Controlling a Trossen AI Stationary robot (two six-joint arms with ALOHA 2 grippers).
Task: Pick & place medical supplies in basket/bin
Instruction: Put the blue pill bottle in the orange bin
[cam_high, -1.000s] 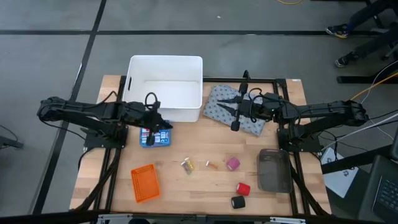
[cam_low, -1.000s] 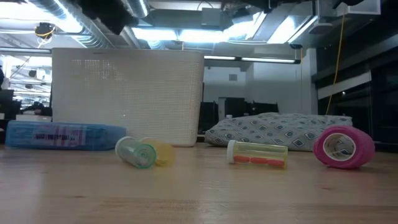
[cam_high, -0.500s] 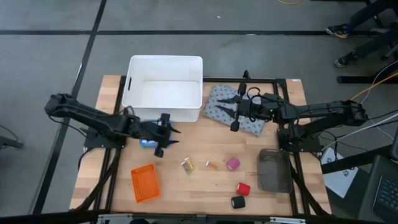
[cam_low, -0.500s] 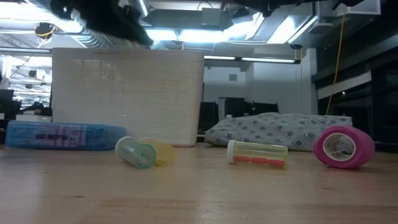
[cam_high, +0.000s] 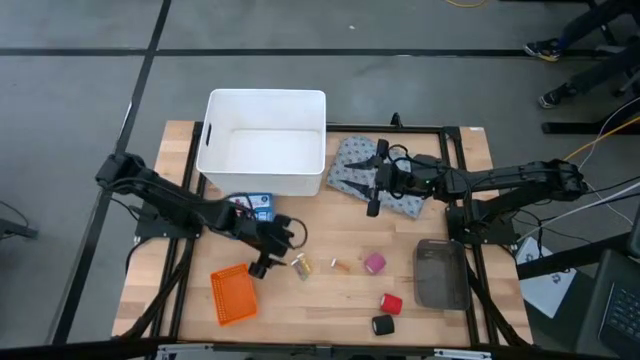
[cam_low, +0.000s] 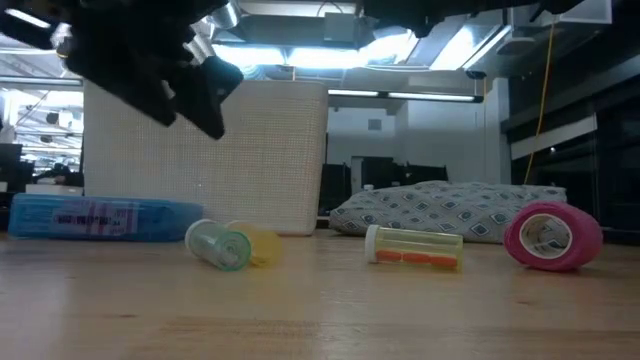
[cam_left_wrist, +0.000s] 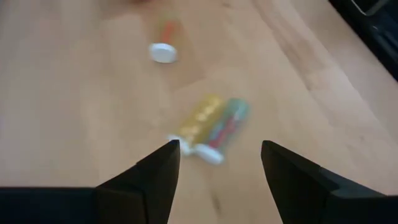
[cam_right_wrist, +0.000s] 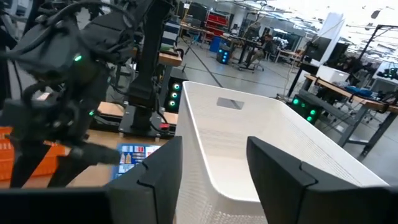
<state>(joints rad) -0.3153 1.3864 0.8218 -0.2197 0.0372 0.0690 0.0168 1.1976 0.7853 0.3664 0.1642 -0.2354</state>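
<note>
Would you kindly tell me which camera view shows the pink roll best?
The low view: the pink roll lies close and large at the right, its hollow core facing the camera. The high view shows it only as a small pink spot beside the dark tray. Neither wrist view shows it.

Blue packet (cam_high: 254, 207) lies on wooden table (cam_high: 330, 295)

Vials (cam_left_wrist: 211, 124) ahead of the left gripper (cam_left_wrist: 217, 165) are blurred; contents unreadable. The tub (cam_right_wrist: 261, 149) beyond the right gripper (cam_right_wrist: 211, 165) is cut off at the frame edge. The blue pack (cam_high: 255, 207) is partly hidden by the left arm.
</note>
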